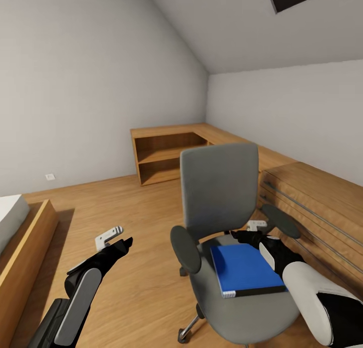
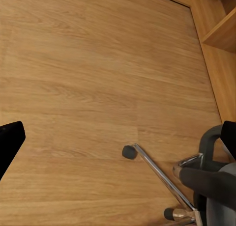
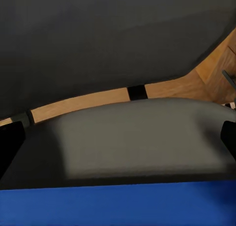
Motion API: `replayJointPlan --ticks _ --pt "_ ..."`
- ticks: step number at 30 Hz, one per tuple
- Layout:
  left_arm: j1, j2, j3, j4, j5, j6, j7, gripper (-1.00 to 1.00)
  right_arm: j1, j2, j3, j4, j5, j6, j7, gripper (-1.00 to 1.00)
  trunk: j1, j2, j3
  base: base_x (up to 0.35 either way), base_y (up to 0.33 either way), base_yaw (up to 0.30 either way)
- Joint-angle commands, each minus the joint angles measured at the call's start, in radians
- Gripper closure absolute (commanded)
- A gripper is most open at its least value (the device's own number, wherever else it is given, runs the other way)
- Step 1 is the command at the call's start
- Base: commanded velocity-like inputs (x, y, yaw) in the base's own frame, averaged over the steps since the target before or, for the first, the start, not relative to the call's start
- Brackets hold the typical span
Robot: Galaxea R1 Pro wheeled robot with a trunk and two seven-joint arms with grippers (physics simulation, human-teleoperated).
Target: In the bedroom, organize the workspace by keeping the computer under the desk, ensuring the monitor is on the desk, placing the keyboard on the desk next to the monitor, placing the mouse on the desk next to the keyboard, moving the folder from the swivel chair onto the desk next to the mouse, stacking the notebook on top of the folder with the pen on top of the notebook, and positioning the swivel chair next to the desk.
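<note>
Head view: flat bright blue folder (image 1: 245, 269) lies on seat of grey-upholstered swivel chair (image 1: 220, 187); right gripper (image 1: 252, 232) low over seat behind folder's far edge, likely lining up pickup; finger gap unclear. Left gripper (image 1: 115, 239) idle over open wood floor (image 1: 141, 207), fingers parted, empty.

Left wrist view: chrome chair base (image 2: 162, 179), bare floor around.

Right wrist view: folder edge near, seat beyond; fingers wide apart, holding nothing.

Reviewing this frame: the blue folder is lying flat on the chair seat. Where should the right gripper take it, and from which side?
Probably by the far short edge of the folder, where the right gripper already sits between folder and backrest. The folder lies flat on the swivel chair seat, so only its thin edges offer a pinch. The right wrist view shows that blue edge just ahead; one finger would need to slip under it.
</note>
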Motion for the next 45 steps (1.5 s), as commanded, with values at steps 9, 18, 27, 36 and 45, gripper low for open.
replayJointPlan --ticks 9,18,27,36,45 --pt "-0.001 0.0 -0.002 -0.001 0.01 0.0 0.01 -1.0 0.0 0.001 -0.008 -0.002 0.004 0.006 0.007 -1.0 0.034 -0.064 -0.029 0.0 0.0 0.0" --pt "-0.001 0.0 -0.002 -0.001 0.01 0.0 0.01 -1.0 0.0 0.001 -0.008 -0.002 0.004 0.006 0.007 -1.0 0.065 -0.12 -0.054 0.0 0.0 0.0" --pt "-0.001 -0.001 -0.003 0.002 0.01 0.0 0.01 -1.0 0.001 0.001 -0.008 -0.002 0.004 0.005 0.007 -1.0 0.065 -0.12 -0.054 0.0 0.0 0.0" --pt "-0.001 -0.001 -0.023 0.006 0.009 0.0 0.009 -1.0 0.001 0.001 -0.008 -0.003 0.004 0.005 0.007 -1.0 0.065 -0.12 -0.054 0.117 0.0 0.0" --pt "-0.001 -0.001 -0.028 0.006 0.01 0.0 0.01 -1.0 0.001 0.001 -0.008 -0.005 0.005 0.008 0.003 -1.0 0.065 -0.12 -0.054 0.039 0.0 0.0"
